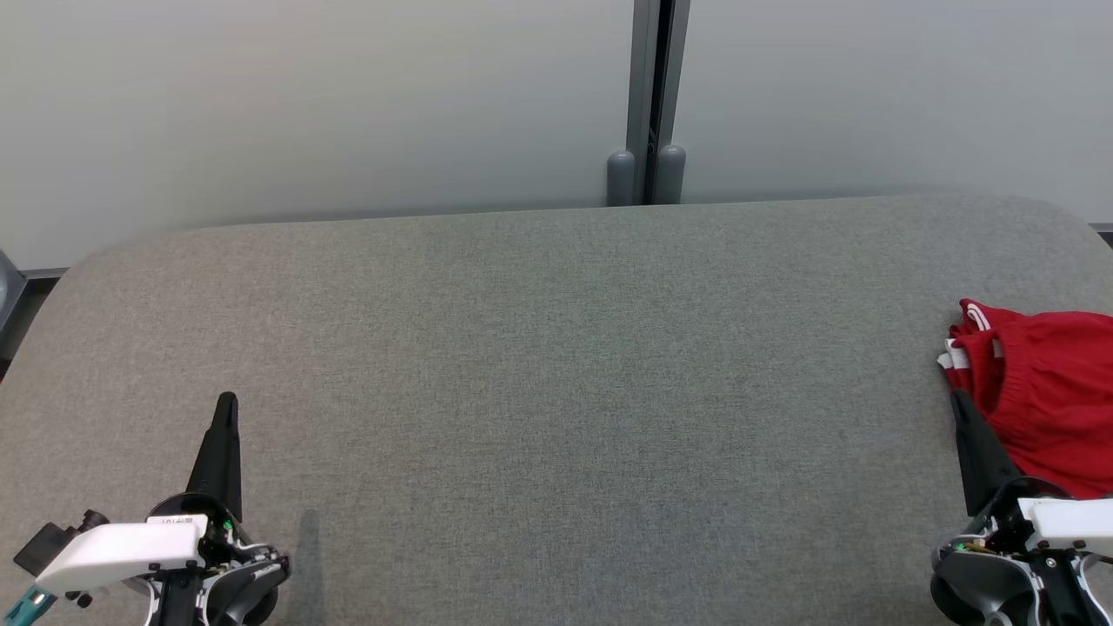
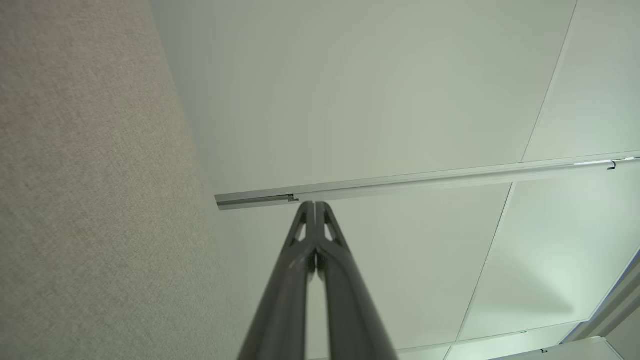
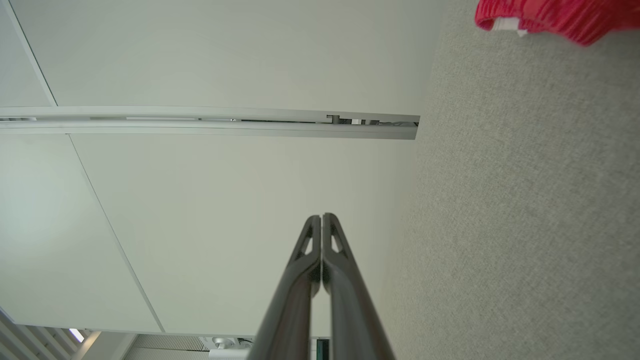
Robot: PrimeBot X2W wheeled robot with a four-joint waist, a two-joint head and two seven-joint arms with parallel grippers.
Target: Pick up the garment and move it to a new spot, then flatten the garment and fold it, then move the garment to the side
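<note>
Two pale panels (image 1: pixel 304 104) behind grey tabletop (image 1: pixel 556 391)

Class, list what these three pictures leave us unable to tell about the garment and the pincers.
Red garment: the head view's right edge cuts it off, so its type and full shape stay unknown.
Right wrist view: the top edge crops the same garment.
Right pincer: in the head view its tip meets the garment's edge; contact cannot be judged.

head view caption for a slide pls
Left gripper and right gripper, both shut, at a grey table; red garment bunched at right edge.
</note>
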